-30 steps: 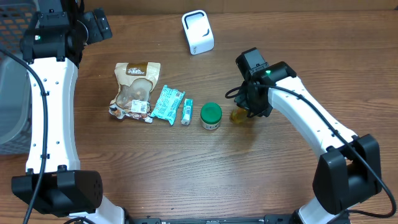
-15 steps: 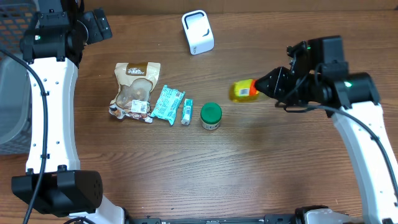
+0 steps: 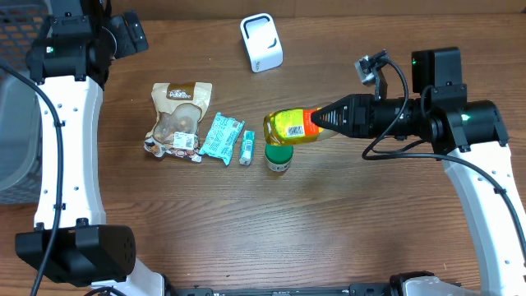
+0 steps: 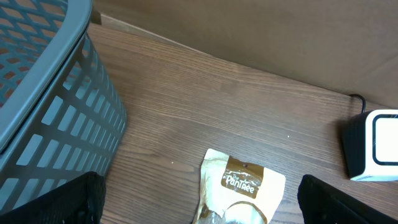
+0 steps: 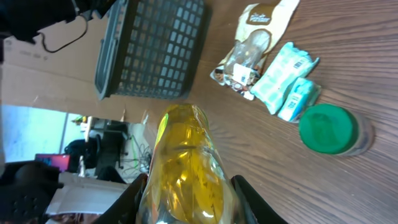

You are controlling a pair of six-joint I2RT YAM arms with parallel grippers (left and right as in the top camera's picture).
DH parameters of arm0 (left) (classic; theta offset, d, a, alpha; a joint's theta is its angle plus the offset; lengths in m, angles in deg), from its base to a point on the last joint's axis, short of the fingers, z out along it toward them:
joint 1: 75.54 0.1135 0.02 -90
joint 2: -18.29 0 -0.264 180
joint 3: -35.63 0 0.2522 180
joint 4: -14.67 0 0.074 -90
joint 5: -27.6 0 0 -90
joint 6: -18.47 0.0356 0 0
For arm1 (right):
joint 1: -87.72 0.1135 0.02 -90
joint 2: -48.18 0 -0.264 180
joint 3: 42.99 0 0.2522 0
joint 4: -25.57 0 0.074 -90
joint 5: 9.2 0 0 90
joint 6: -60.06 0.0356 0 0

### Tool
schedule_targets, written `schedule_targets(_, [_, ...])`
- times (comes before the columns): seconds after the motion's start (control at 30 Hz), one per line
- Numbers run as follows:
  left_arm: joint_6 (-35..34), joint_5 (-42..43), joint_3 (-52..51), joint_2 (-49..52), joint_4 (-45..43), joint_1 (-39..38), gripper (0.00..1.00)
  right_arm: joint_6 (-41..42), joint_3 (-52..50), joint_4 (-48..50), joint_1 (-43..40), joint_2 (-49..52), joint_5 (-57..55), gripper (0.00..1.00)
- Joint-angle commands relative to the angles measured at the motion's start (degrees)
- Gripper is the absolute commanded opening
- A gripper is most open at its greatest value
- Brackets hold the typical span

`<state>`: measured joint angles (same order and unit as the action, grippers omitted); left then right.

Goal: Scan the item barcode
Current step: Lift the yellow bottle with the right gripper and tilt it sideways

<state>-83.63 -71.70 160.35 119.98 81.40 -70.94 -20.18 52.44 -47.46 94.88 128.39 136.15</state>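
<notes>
Wooden table (image 3: 246,238) lies beneath the yellow bottle (image 3: 289,127), held aloft sideways over the green-lidded jar (image 3: 279,153), label upward, probably so the white scanner (image 3: 261,42) can read it. Right gripper (image 3: 325,122) clamps one end; left gripper (image 3: 130,34) gapes wide, idle near the basket (image 3: 16,99).

I see a glossy clear plastic bottle (image 3: 289,126), matt wood-grain table (image 3: 246,230), grey plastic lattice basket (image 4: 43,93), crinkly glossy pouch (image 3: 177,115)

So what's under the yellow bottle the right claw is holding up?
The green-lidded jar stands on the table below the yellow bottle. From overhead the bottle covers the lid's far edge; the table beneath it is hidden.
</notes>
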Motion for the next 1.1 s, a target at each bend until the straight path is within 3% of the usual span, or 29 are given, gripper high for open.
schedule_targets(0.0, [-0.8,-0.7,0.5,0.1,0.0,0.2,1.00,0.1,1.7,0.2,-0.2,-0.7,3.9,0.31])
schedule_targets(1.07, [-0.8,-0.7,0.5,0.1,0.0,0.2,1.00,0.7,1.7,-0.9,-0.2,-0.7,3.9,0.33])
